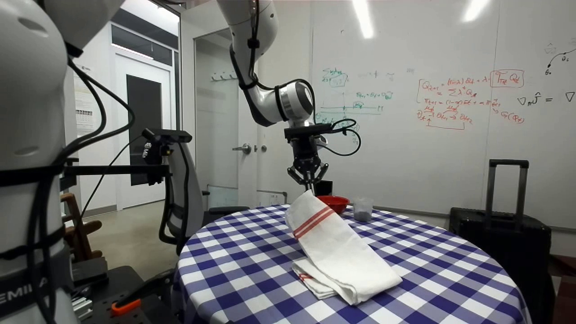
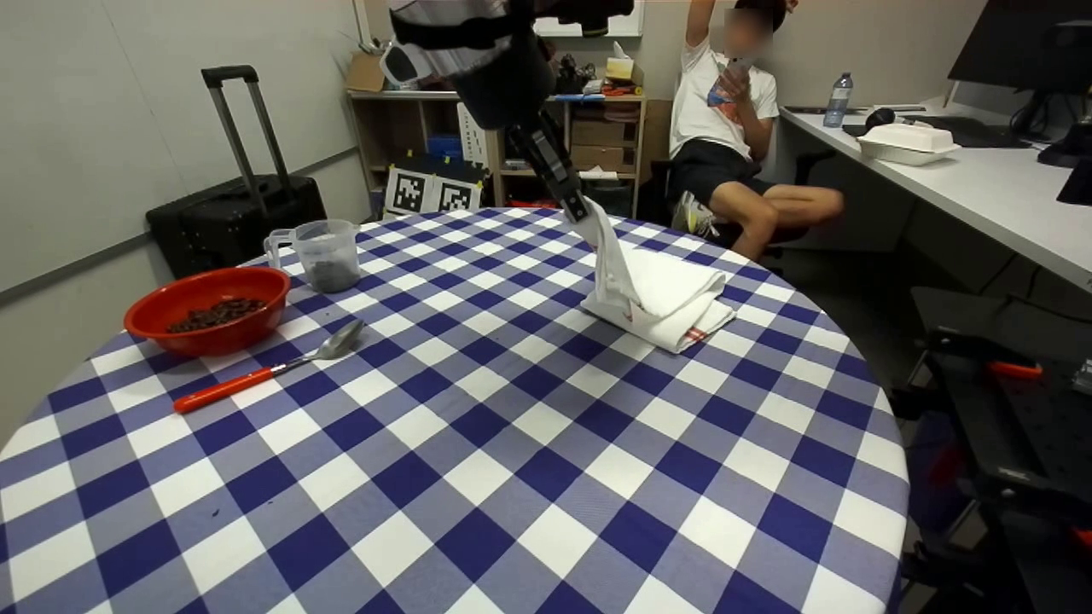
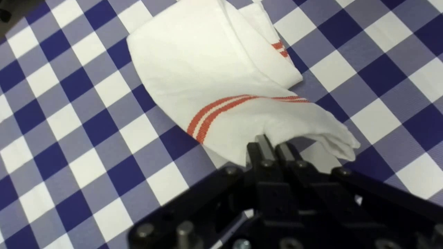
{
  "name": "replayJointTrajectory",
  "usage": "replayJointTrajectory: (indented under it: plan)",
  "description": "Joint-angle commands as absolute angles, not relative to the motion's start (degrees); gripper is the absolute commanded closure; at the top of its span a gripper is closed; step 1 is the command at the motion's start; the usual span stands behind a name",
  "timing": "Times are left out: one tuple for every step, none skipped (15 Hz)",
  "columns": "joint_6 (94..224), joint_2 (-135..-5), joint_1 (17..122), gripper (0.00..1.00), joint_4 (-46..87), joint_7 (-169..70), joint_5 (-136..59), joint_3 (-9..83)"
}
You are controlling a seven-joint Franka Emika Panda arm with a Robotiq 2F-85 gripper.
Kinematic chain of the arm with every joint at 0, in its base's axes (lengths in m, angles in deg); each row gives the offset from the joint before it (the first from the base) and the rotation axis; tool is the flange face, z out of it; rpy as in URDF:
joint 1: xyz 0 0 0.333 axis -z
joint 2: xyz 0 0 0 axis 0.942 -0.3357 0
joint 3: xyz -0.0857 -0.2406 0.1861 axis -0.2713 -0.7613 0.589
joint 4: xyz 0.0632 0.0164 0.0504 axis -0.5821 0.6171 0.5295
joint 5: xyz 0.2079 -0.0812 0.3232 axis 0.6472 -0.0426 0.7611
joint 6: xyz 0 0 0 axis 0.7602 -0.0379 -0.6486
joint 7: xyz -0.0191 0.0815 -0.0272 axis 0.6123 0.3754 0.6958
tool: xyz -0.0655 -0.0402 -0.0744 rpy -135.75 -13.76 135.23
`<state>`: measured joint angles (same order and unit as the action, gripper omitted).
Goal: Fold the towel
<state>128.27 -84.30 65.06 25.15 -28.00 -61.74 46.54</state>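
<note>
In an exterior view my gripper (image 1: pixel 309 186) pinches the red-striped towel (image 1: pixel 344 252) by its raised 11 o'clock end; overpulling could drag the fold lying on the worktop (image 1: pixel 234 272). In the wrist view, the loose corner at 3 o'clock might tuck under. In an exterior view, from the towel, the rim is near at 3, the red bowl (image 2: pixel 213 339) well off at 9, room toward 6.

Open lane across the middle

In an exterior view, bare tabletop (image 2: pixel 495 512) runs between the towel (image 2: pixel 670 286) and the red bowl (image 2: pixel 213 343), wider toward the near edge. The towel's raised end hangs from the end effector (image 2: pixel 578 207), blocking a low pass there. A spoon (image 2: pixel 271 370) and measuring cup (image 2: pixel 331 256) crowd the bowl's side.
</note>
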Motion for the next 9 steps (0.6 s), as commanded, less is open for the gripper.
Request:
replayJointTrajectory:
  plan:
    - [124.8, -86.3, 64.4, 0.99, 22.1, -24.0, -57.9, 47.8]
    - [124.6, -86.4, 64.3, 0.99, 22.1, -23.5, -57.0, 48.3]
    - [124.5, -86.3, 64.1, 0.99, 22.3, -23.1, -56.5, 48.7]
    - [124.4, -86.2, 64.0, 0.99, 22.4, -22.6, -56.0, 49.0]
    - [124.2, -86.1, 64.0, 0.99, 22.5, -22.2, -55.5, 49.3]
    - [124.3, -85.9, 64.0, 0.99, 22.6, -21.9, -55.2, 49.4]
    - [124.1, -85.8, 64.0, 0.99, 22.5, -21.7, -54.6, 49.6]
    - [124.0, -85.9, 63.9, 0.99, 22.5, -21.9, -54.5, 49.5]
    - [123.8, -86.1, 63.8, 0.99, 22.6, -22.1, -54.7, 49.3]
